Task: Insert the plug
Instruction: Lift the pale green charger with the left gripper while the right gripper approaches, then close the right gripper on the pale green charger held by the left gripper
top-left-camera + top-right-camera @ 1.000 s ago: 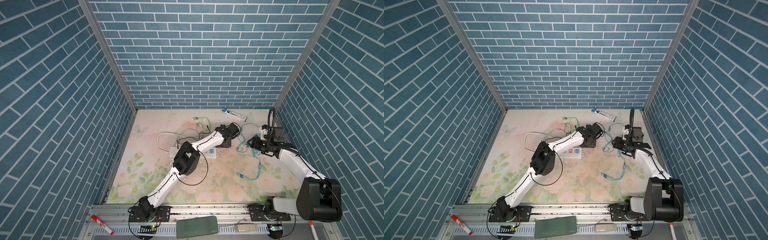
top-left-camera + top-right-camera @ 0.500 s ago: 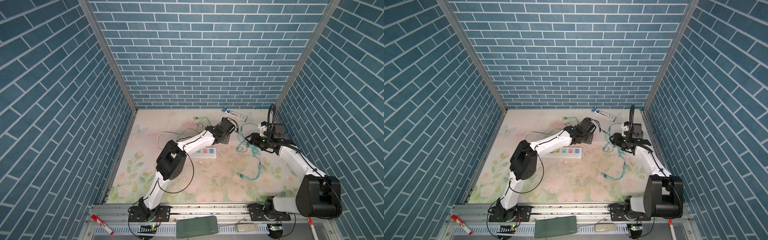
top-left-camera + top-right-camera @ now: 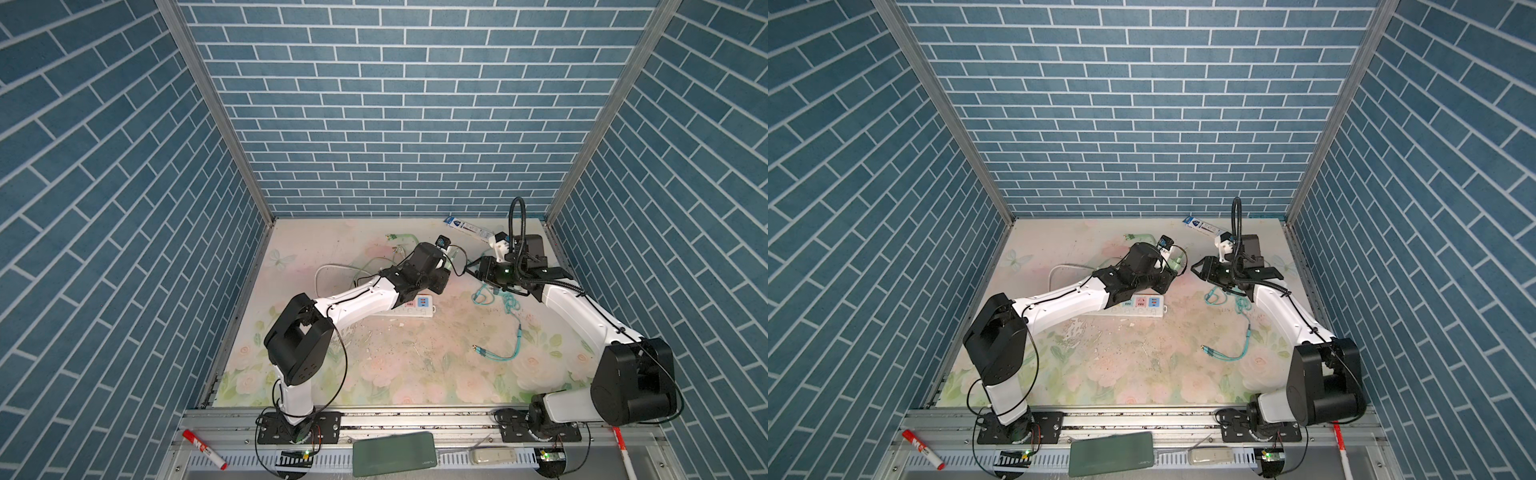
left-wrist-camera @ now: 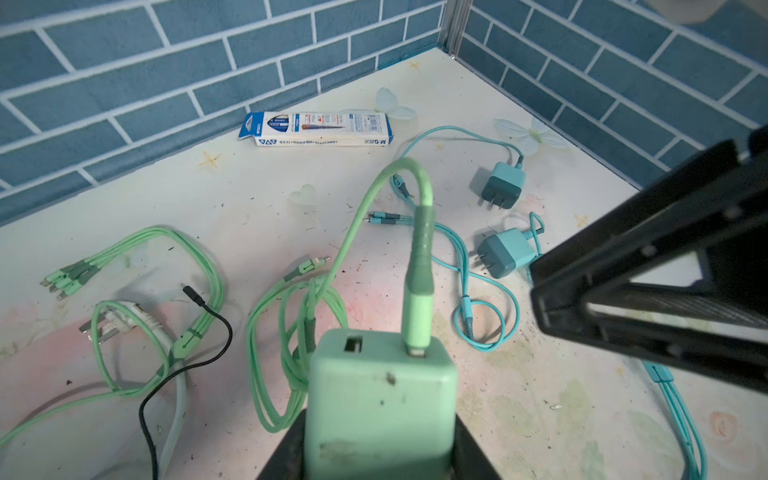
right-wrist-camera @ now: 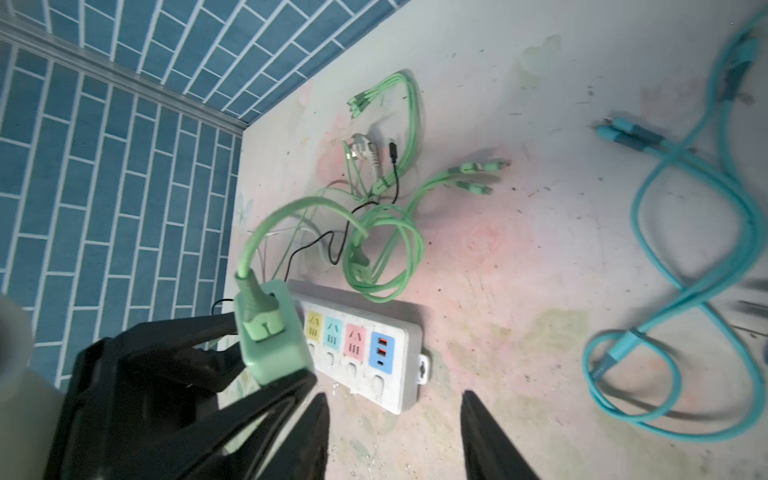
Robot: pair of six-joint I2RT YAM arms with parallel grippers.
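Your left gripper (image 4: 379, 446) is clamped on the mint-green charger (image 4: 380, 399), and you can see a black finger (image 4: 282, 457) pressed to each flank. The charger is up off the worktop (image 5: 540, 208), tilted. A green cable (image 4: 419, 257) is seated in one of its two ports and arches up before dropping into loose coils on the surface. From the right wrist view, the charger sits in front of the end of the white power strip (image 5: 365, 353), right by the yellow socket. Its prongs are hidden, so you can't tell whether they touch the strip. The strip lies flat, with yellow, teal and pink sockets in a row, then a blue USB panel. Your right gripper (image 5: 395, 397) has its jaws standing apart with nothing between them, held high above the worktop, facing the charger. In both top views the two grippers are near each other, nose to nose, over the far side of the strip. Further out there are two teal chargers (image 4: 500, 185) lying on their sides with a teal cable (image 5: 685, 232) looping around them. A black cable (image 4: 187, 374) crosses the green tangle, and a blue-and-white box (image 4: 316, 129) rests against the back wall.
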